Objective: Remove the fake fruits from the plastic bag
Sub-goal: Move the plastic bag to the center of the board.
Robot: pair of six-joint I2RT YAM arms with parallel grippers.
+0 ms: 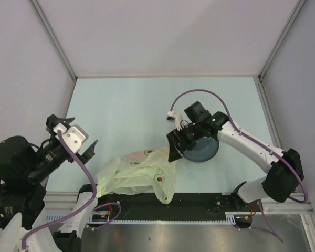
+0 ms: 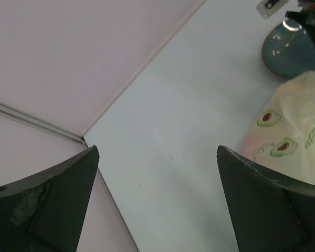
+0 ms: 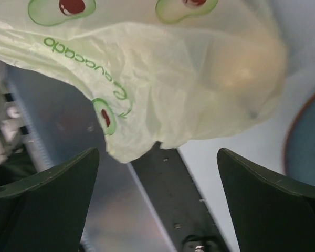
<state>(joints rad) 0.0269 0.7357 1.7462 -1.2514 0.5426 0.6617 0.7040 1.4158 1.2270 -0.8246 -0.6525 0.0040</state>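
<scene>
Both wide, empty: left gripper (image 2: pixel 157 149), right gripper (image 3: pixel 157 150) | I see pale surface (image 1: pixel 147 105), grey walls (image 1: pixel 147 31) | plastic bag (image 3: pixel 163 79) lettering legible only from right wrist

- The top view looks steeply down from above and behind the arm bases, far enough back to take in the whole bench (image 1: pixel 147 105).
- The left wrist view looks out between the fingers of the left tool (image 2: pixel 157 152), from some way above the bench, toward its far left corner.
- The right wrist view looks past the right tool (image 3: pixel 157 152) from close range, toward the bench's near edge.
- All three views share the plastic bag (image 1: pixel 142 176) and the plate (image 1: pixel 207 153).
</scene>
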